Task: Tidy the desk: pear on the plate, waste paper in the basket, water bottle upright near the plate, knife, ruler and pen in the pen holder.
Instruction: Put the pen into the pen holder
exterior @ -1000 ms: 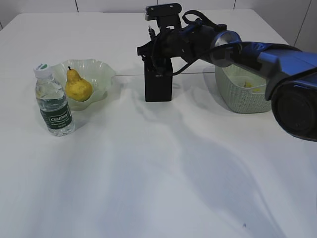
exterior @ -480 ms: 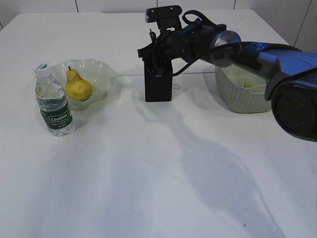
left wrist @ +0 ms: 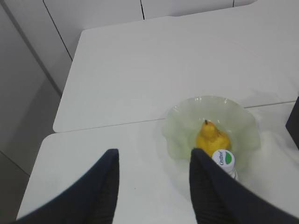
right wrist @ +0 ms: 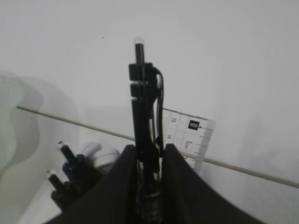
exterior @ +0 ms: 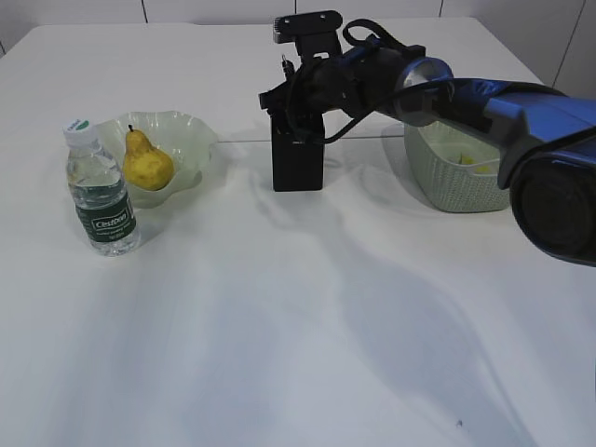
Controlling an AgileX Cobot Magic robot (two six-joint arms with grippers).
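Two arms are at work, though only the right one shows in the exterior view, reaching from the right edge toward upper centre. Its right tool [exterior: 291, 93] hangs directly over the black pen holder [exterior: 298, 163], with a thin pen [exterior: 282, 63] poking up beside it. At the left, the yellow pear [exterior: 146, 163] sits on the pale green plate [exterior: 191, 135], and the water bottle [exterior: 101, 191] stands upright just beside the plate, lower left. At the right, the arm partly hides the woven basket [exterior: 447, 177], which has something yellowish inside.

From the left wrist view, the left tool [left wrist: 154, 186] hangs with its dark fingers [left wrist: 105, 191] spread well apart and nothing between them; past them lie plate, pear and the bottle's cap, on the white surface [left wrist: 140, 70].

From the right wrist view, the two fingers [right wrist: 124, 186] stand narrowly apart with the upright black pen between them. Whether they grip it, I cannot tell. A clear ruler [right wrist: 189, 135] rises just behind, and other dark pens [right wrist: 70, 163] stand at lower left.
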